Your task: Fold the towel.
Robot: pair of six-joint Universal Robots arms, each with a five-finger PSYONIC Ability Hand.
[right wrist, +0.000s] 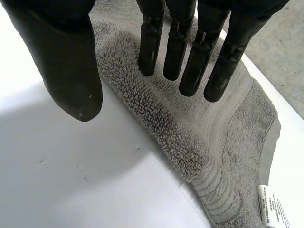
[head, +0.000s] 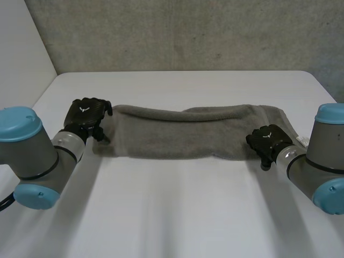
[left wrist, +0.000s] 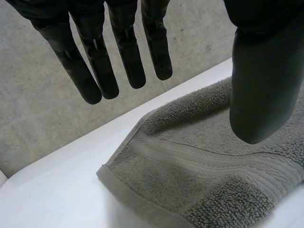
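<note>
Bare white counter (head: 172,215) lies in front of both hands.

Right hand (head: 267,141): fingers straight, thumb held apart from them, nothing grasped, so it is open. Its fingertips sit over the near, thick edge of the grey terry towel (head: 177,134), close to the towel's end on that side. One fingertip looks to touch the pile; cannot confirm. The thumb hangs over bare counter just beside that edge. Reading: thumb on one side of the edge and fingers on the other, set to pinch it. A small white printed care label (right wrist: 275,211) lies beyond the fingertips, at the towel's end corner.

Left hand (head: 86,115): fingers straight, thumb apart, empty and open. The towel's opposite end and its hemmed corner lie below the fingertips and thumb, with a gap between. Reading: poised above the corner for a matching grasp.

The towel lies flat as a long narrow band between the two hands. Judged already doubled lengthwise, with a crosswise fold left to do. One hand per end suits bringing the ends together.

Beyond the hands: rough grey concrete wall (head: 188,32).
</note>
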